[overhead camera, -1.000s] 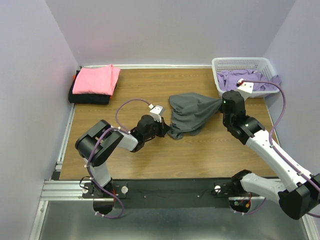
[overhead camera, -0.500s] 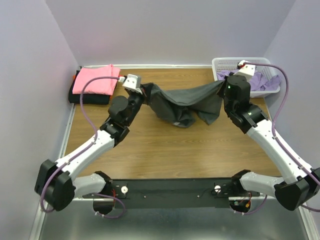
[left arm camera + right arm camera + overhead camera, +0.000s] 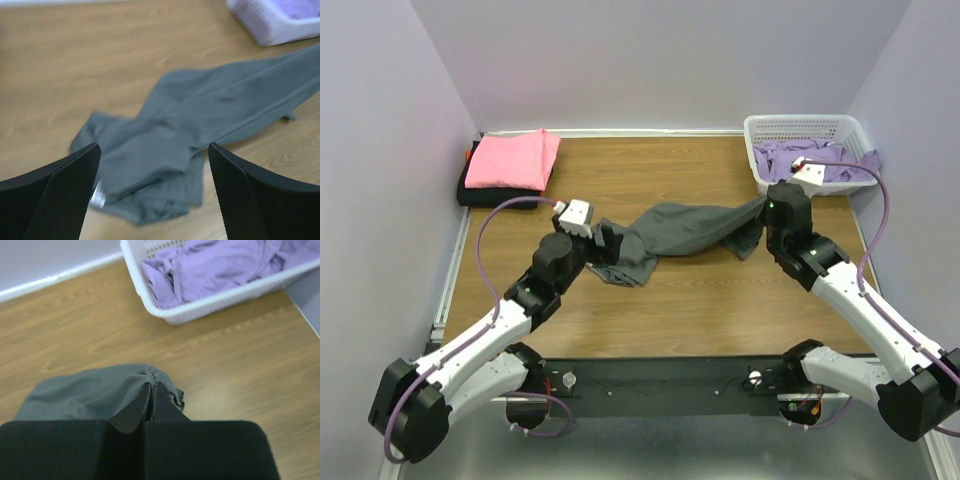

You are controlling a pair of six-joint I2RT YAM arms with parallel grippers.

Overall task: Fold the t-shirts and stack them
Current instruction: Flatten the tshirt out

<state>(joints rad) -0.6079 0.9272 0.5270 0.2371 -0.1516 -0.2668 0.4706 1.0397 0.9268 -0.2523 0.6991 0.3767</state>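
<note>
Charcoal t-shirt [image 3: 670, 232], caught at one bunched corner in the clenched right gripper [image 3: 150, 389], stretches away from those fingers in a long twisted band across the wooden table [image 3: 620, 310]. The right wrist view shows the cloth gathered into a tight fold exactly where the two black fingertips meet. The band's far end lies crumpled on the wood just in front of the left gripper [image 3: 153, 150], whose jaws are spread wide and grasp nothing. The rumpled cloth shows between and beyond its two black fingers [image 3: 60, 195] in the left wrist view. A small pale tag shows at the near edge of that heap.

Just beyond the right gripper and to its right, a white lattice basket [image 3: 760, 130] sits at the table's far corner, with lavender t-shirts [image 3: 820, 160] heaped loosely inside. Well past the left gripper, to its left at the opposite far corner, a folded pink t-shirt [image 3: 510, 158] rests on top of a folded black t-shirt [image 3: 495, 195].
</note>
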